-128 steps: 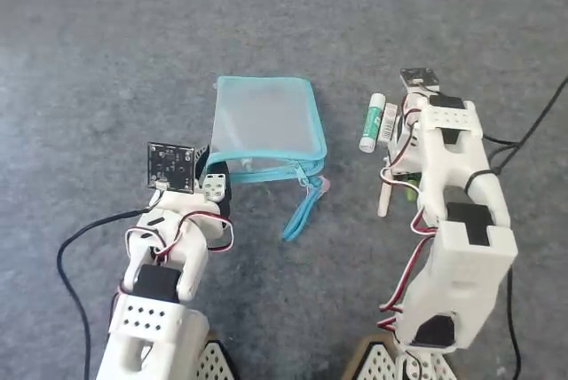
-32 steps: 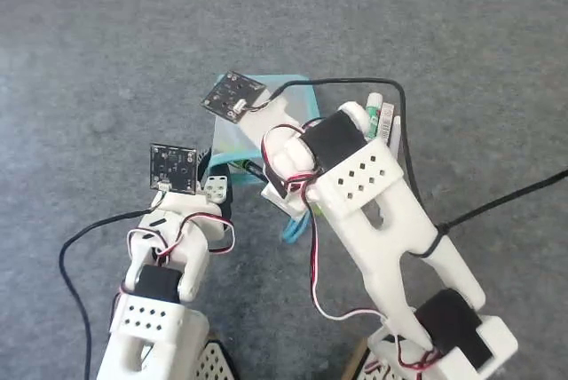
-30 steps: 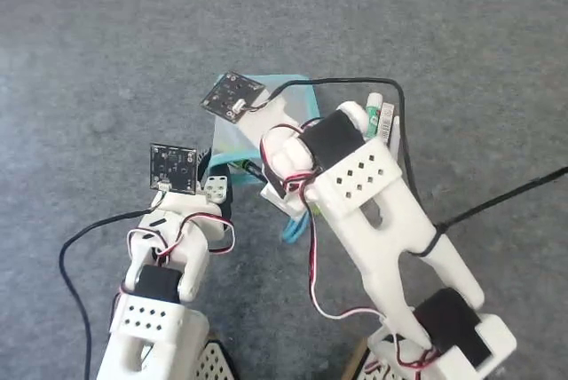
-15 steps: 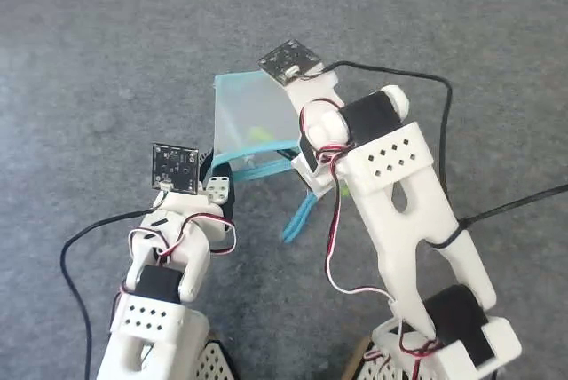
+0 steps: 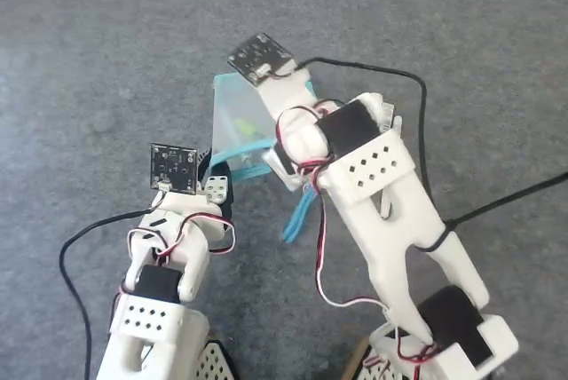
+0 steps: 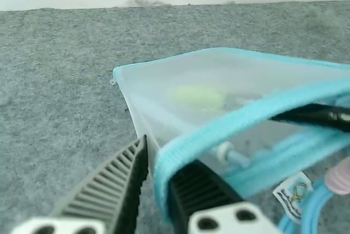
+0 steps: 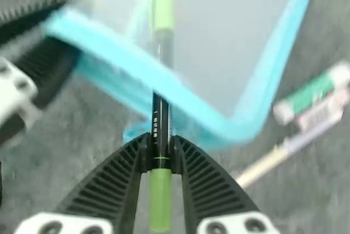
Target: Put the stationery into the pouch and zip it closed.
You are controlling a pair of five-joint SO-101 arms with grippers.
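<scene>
**Inspector:** Start at the jaws.

**Assistant:** The right gripper point(image 7: 159, 141) has its jaws clamped on a black pen point(image 7: 159, 116) with green ends. The pen's forward end is past the blue lip and inside the pouch point(image 5: 232, 118), and its rear end sticks out behind the jaws. The left gripper point(image 6: 161, 160) has its jaws pinched on the pouch's lip at one corner of the mouth and holds that edge raised off the surface point(image 5: 106, 60).

**Inspector:** What has changed?

**Assistant:** A few seconds ago the right arm stood over the loose stationery beside the pouch. It has since swung across to the mouth with the pen. In the last half second its wrist has shifted further toward the corner that the left gripper holds. The left arm has not moved.

**Inspector:** Meaning for the task?

**Assistant:** In my judgement, the first item is partly inserted but not released. Letting go now may leave it caught on the lip.

**Inspector:** Outstanding items?

**Assistant:** A green-and-white stick point(image 7: 309, 94) and a pale stick point(image 7: 268, 163) lie on the surface just beside the pouch, on the side away from the left gripper. The zip strap point(image 5: 297, 216) trails loose from the mouth and the zip is still open.
</scene>
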